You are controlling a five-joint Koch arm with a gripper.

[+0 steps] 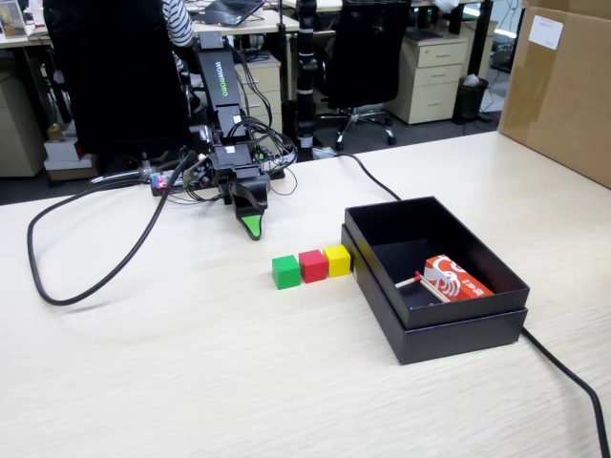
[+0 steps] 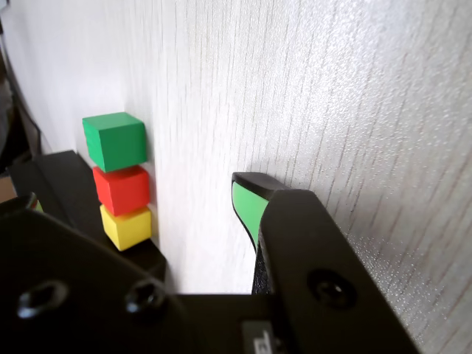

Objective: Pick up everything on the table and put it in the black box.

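Three small cubes sit in a touching row on the table (image 1: 191, 363): green (image 1: 284, 271), red (image 1: 313, 265) and yellow (image 1: 336, 260), with the yellow one right beside the black box (image 1: 434, 329). My gripper (image 1: 251, 227) points down at the table behind and to the left of the green cube, a short way from it. In the wrist view the green cube (image 2: 114, 140), red cube (image 2: 122, 189) and yellow cube (image 2: 127, 226) lie ahead of the gripper (image 2: 139, 193). Its green-padded finger (image 2: 247, 203) stands apart from the other jaw, and nothing is held.
A red-and-white packet (image 1: 456, 280) and a thin stick (image 1: 418, 280) lie inside the black box. A big brown cardboard box (image 1: 563, 86) stands at the back right. Black cables (image 1: 57, 286) loop across the table's left, and another cable (image 1: 573, 382) runs past the box on the right.
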